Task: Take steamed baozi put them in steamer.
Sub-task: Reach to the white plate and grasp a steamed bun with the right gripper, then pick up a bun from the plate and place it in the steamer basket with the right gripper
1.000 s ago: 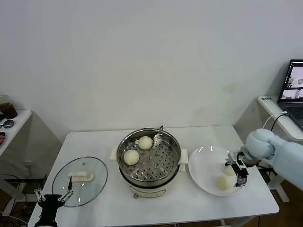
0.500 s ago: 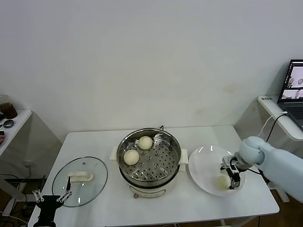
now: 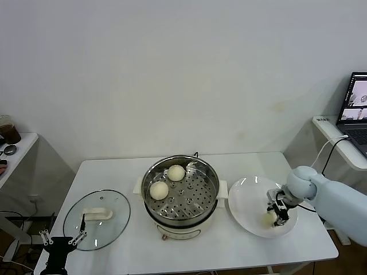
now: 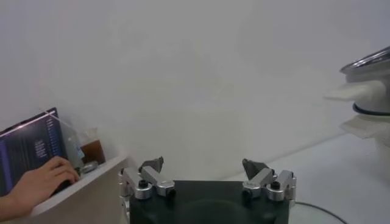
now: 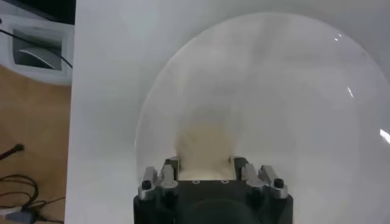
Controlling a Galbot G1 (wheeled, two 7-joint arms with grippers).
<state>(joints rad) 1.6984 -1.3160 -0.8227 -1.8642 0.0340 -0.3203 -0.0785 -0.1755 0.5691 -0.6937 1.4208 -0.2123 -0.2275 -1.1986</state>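
Lab (bare wall, laptop [image 3: 358, 103])

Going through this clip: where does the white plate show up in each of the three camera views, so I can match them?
Head view: the white plate lies on the table right of the steamer, with the right gripper down over its near right part.
Left wrist view: not in it.
Right wrist view: the plate fills most of the picture.
Shared landmark: the bun between the right gripper's jaws, also in the right wrist view.
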